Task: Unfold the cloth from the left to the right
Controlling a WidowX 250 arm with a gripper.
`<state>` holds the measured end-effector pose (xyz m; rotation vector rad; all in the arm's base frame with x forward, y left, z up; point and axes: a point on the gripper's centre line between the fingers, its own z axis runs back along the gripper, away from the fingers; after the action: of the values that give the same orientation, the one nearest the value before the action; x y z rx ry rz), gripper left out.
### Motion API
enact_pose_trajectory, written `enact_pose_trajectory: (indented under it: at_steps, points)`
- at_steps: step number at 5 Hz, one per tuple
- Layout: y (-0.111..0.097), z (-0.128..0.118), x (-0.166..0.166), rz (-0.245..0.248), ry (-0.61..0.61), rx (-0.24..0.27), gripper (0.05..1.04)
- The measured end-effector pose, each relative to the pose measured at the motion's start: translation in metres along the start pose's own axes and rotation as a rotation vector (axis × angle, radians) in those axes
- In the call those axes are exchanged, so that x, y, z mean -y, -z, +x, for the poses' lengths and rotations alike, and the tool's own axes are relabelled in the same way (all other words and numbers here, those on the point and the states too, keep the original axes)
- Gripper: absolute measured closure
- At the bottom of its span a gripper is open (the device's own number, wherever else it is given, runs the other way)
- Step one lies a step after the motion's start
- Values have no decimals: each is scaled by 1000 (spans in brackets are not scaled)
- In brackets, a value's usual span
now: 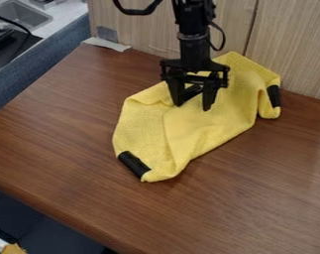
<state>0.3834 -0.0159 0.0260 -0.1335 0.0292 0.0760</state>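
The yellow cloth (202,129) lies bunched and partly folded on the brown wooden table, stretching from the lower left up to the back right. One black patch (133,164) marks its lower left corner, and another black patch (274,95) is at its right end, where the cloth curls over. My gripper (193,105) hangs over the upper middle of the cloth, pointing down, with its two fingers apart and no cloth visibly pinched between them. Whether the fingertips touch the cloth, I cannot tell.
A wooden panel (288,44) stands along the table's back edge. Near the back left corner is a whitish strip (107,44) beside a small grey piece. Beyond the table's left edge are a grey sink (22,15) and a blue side panel. The wooden table (63,134) extends left and in front.
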Motion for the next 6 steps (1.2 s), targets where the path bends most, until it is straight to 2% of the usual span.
enact_pose_trajectory:
  at_steps: [1, 2, 3, 4, 5, 6]
  points:
    - [3, 0, 0, -6, 2, 13, 655]
    - [3, 0, 0, -4, -5, 12, 877]
    - [4, 0, -1, -1, -10, 16, 999]
    - [-6, -4, 0, -1, -23, 40, 1026]
    - [-35, -7, 19, -41, 0, 100, 1027]
    - [-52, -19, 45, -54, 64, 130, 1028]
